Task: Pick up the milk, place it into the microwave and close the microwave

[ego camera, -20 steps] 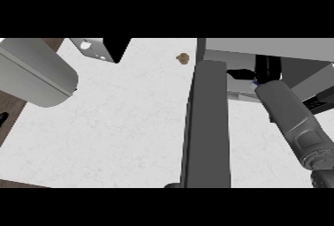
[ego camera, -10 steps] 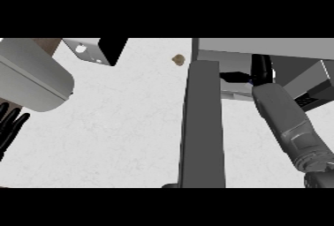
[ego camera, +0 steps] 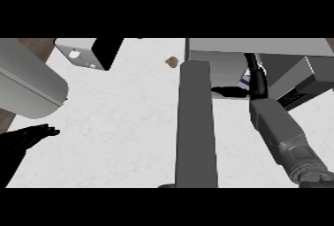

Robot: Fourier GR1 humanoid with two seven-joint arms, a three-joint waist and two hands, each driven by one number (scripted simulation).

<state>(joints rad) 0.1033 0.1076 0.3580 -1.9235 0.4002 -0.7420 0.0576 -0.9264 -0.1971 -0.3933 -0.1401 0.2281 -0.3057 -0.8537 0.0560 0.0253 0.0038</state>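
Change since half a second ago: left hand (ego camera: 26,140) now further into the head view at the lower left edge, fingers straight and spread, holding nothing, over the edge of the white counter (ego camera: 124,128). Right forearm (ego camera: 284,137) reaching up from the lower right into the microwave (ego camera: 222,66), drawn back a little. Right hand (ego camera: 256,81) inside the cavity, black, opened and coming away from the milk (ego camera: 245,79), thumb out to the left; more of the white and blue carton visible beyond the fingers, carton already inside the microwave. Microwave door (ego camera: 195,128) swung open, seen edge-on as a long dark grey bar running down the middle of the view. Counter speckled white, with a small brown object (ego camera: 172,61) near the microwave's front corner and a grey-and-black box (ego camera: 88,50) at the upper left. Large pale grey rounded shape (ego camera: 29,84) over the left side. Strip of brown floor (ego camera: 6,119) along the left edge.
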